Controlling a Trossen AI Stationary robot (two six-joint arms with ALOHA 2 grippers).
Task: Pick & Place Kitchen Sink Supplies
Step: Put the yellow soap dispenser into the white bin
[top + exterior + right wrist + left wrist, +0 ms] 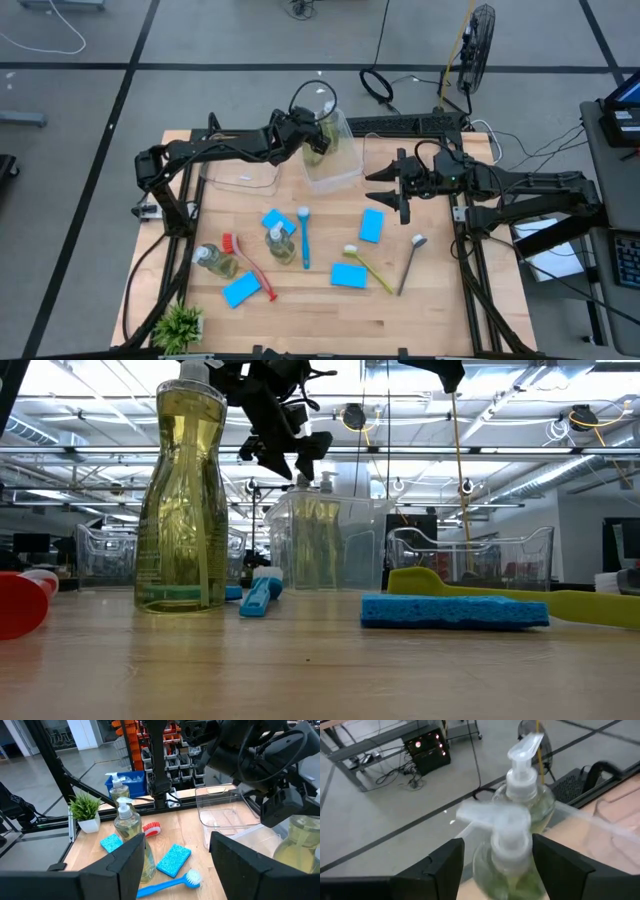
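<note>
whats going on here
The left gripper is over the middle bin at the back of the table, jaws open around a soap bottle beside another bottle in the bin. The right gripper hangs open over the right bin, holding nothing. Two bottles, four sponges and four brushes lie on the table.

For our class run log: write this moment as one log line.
left claw: open over middle bin, above two soap bottles | right claw: open, waiting
</note>
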